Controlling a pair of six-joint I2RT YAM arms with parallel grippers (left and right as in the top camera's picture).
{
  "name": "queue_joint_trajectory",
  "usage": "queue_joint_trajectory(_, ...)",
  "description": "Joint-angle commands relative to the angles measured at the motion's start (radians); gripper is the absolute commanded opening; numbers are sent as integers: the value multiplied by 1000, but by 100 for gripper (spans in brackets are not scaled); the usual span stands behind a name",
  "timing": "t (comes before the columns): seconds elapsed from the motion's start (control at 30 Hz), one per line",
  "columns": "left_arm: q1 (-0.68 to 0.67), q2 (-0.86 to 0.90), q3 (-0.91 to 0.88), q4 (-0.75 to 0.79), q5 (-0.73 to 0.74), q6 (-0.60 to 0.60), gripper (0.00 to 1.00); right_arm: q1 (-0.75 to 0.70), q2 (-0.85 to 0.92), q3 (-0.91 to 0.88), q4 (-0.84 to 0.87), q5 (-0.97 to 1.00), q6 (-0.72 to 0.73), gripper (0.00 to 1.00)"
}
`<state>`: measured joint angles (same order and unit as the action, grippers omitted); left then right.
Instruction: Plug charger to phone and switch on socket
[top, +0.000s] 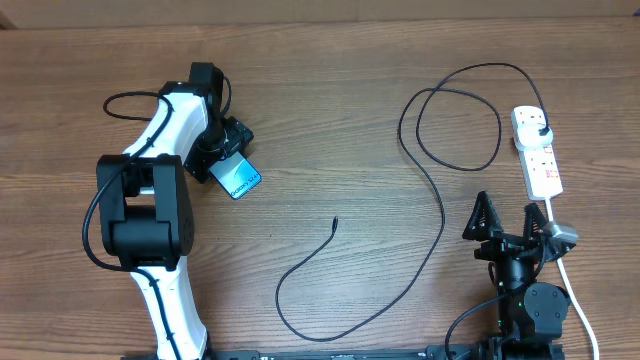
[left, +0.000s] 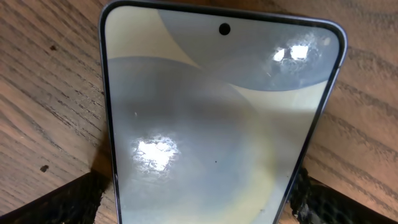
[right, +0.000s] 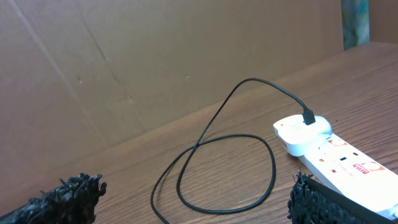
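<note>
phone (top: 238, 178) left, charger (top: 442, 215) middle, socket (top: 538, 160) right

**Phone apart from charger and socket on the wood**

The phone (top: 238, 180) lies flat and face up on the left of the tabletop (top: 330, 110), screen lit pale grey-blue in a dark frame, only one end visible from above. The socket (top: 538, 152), a white strip with red marks, lies on the right, its white cord (top: 572, 290) leaving the near end. The charger (top: 440, 215) has its white plug (top: 541, 130) seated in the strip's far end. Its thin cable makes one loop left of the strip, then sweeps toward the near edge and back up. Its connector tip (top: 334, 219) lies loose mid-table, well apart from the phone.
</note>
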<state>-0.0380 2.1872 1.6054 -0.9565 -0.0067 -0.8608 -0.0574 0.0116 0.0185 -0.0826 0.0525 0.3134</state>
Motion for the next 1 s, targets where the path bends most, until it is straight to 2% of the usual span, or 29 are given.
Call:
queue_joint_trajectory(0.0,-2,71,-31,31,81,15,100,-3,-8,-10,4,10,-8,100)
queue_joint_trajectory(0.97,-2,71,-31,34,85,16,84,-3,-8,-10,4,10,-7,100)
